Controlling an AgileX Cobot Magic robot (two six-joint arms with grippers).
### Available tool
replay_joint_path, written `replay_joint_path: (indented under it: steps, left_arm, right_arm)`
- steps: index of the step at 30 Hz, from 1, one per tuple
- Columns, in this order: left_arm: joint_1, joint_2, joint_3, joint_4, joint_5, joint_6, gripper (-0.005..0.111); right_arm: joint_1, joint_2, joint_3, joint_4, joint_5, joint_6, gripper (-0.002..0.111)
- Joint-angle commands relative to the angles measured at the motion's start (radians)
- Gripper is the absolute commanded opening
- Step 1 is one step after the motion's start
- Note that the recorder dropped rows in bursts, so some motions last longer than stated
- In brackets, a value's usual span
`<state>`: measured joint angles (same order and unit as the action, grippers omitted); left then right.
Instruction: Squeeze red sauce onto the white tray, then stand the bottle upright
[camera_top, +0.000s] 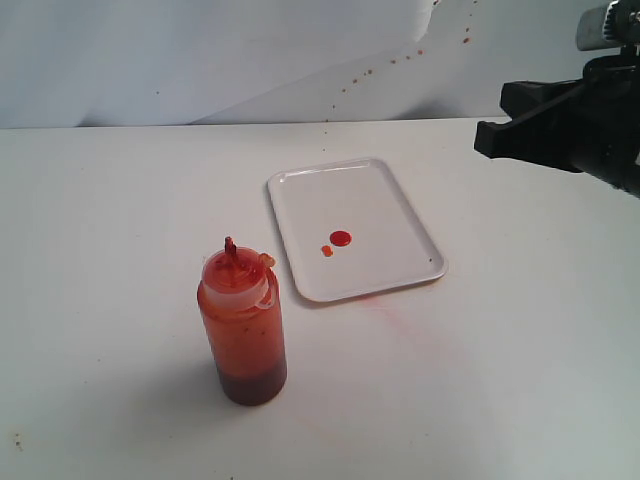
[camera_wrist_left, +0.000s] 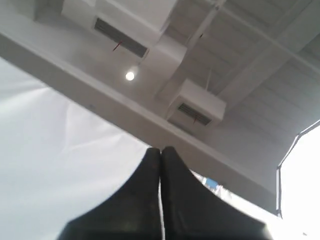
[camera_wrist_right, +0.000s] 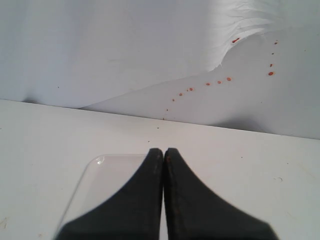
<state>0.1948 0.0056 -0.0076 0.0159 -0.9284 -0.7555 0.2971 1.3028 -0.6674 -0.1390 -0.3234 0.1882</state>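
The bottle (camera_top: 242, 325) stands upright on the desk (camera_top: 100, 250), near the white tray (camera_top: 400, 200), which carries two drops of red sauce (camera_top: 341, 238). The left hand (camera_wrist_left: 161, 150) and the right hand (camera_wrist_right: 163, 151) are closed and empty.

left pincer (camera_wrist_left: 161, 150): closed, aimed upward; right pincer (camera_wrist_right: 163, 150): closed, aloft
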Motion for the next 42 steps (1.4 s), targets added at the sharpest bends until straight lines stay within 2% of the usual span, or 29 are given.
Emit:
replay_joint_path:
  steps: [1, 9, 13, 14, 16, 23, 25, 26, 39, 42]
  left_arm:
    - [-0.006, -0.006, 0.008, -0.006, 0.205, 0.005, 0.0]
    - [-0.006, -0.006, 0.008, 0.034, 0.415, 0.007, 0.0]
    - [-0.006, -0.006, 0.008, 0.17, 0.456, 0.007, 0.0]
    - [-0.006, -0.006, 0.008, 0.262, 0.481, 0.007, 0.0]
    - [-0.006, -0.006, 0.008, 0.278, 0.542, 0.007, 0.0]
    - [-0.006, -0.006, 0.008, 0.278, 0.921, 0.006, 0.0]
    - [-0.006, -0.006, 0.008, 0.278, 1.19, 0.006, 0.0]
    - [-0.006, -0.006, 0.008, 0.278, 1.229, 0.006, 0.0]
    - [-0.006, -0.006, 0.008, 0.286, 1.206, 0.006, 0.0]
    - [-0.006, -0.006, 0.008, 0.411, 1.22, 0.006, 0.0]
  right_arm:
    - [-0.007, -0.007, 0.003, -0.001, -0.004, 0.001, 0.0]
    - [-0.007, -0.007, 0.003, -0.001, -0.004, 0.001, 0.0]
    - [-0.007, -0.007, 0.003, -0.001, -0.004, 0.001, 0.0]
    - [-0.007, -0.007, 0.003, -0.001, -0.004, 0.001, 0.0]
    - [-0.007, -0.007, 0.003, -0.001, -0.004, 0.001, 0.0]
    - [-0.007, -0.007, 0.003, -0.001, -0.004, 0.001, 0.0]
    - [-0.007, -0.007, 0.003, -0.001, -0.004, 0.001, 0.0]
    - [-0.007, -0.007, 0.003, -0.001, -0.004, 0.001, 0.0]
    - [-0.007, -0.007, 0.003, -0.001, -0.004, 0.001, 0.0]
    - [-0.007, -0.007, 0.003, -0.001, -0.004, 0.001, 0.0]
